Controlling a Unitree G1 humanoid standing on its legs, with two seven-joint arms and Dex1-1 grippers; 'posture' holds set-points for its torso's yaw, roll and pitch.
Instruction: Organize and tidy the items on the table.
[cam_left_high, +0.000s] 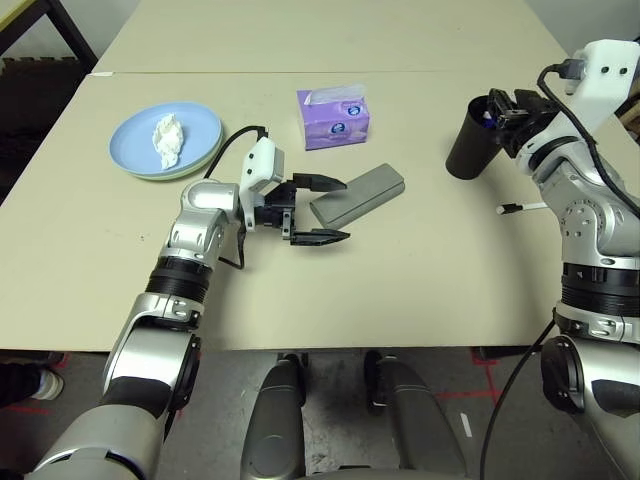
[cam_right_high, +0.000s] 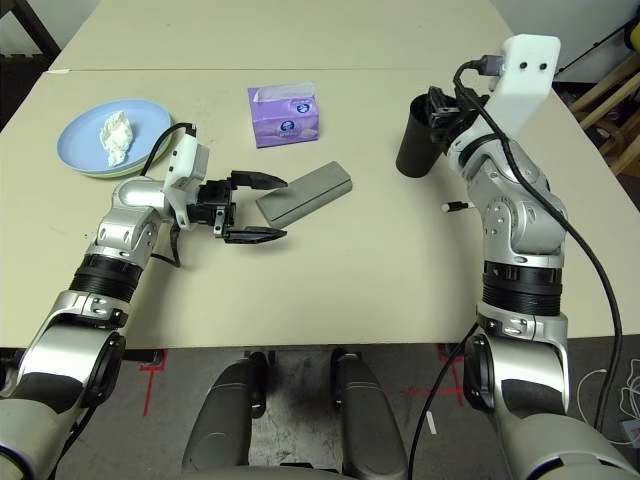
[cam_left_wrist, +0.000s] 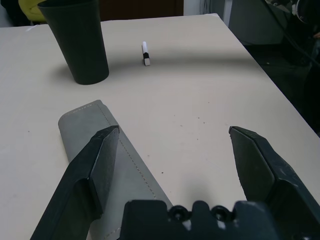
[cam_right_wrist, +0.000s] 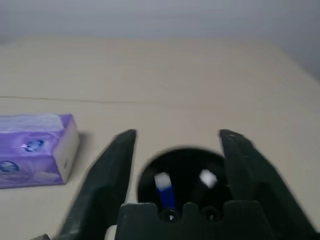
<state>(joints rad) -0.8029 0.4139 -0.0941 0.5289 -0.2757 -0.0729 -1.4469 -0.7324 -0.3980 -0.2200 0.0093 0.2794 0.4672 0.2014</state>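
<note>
A tissue (cam_left_high: 167, 139) lies crumpled on stacked plates (cam_left_high: 135, 150) at the table's (cam_left_high: 400, 290) left. A grey case (cam_left_high: 358, 193) lies flat mid-table. The black cup (cam_left_high: 472, 138) stands upright holding pens (cam_right_wrist: 164, 189); another pen (cam_left_high: 521, 208) lies nearby.

You see the worktop (cam_left_high: 420, 290) evenly and brightly lit from overhead, without glare. Soft, short shadows lie beside the black cup (cam_left_wrist: 80, 42). In the right wrist view everything around that cup is blurred.
</note>
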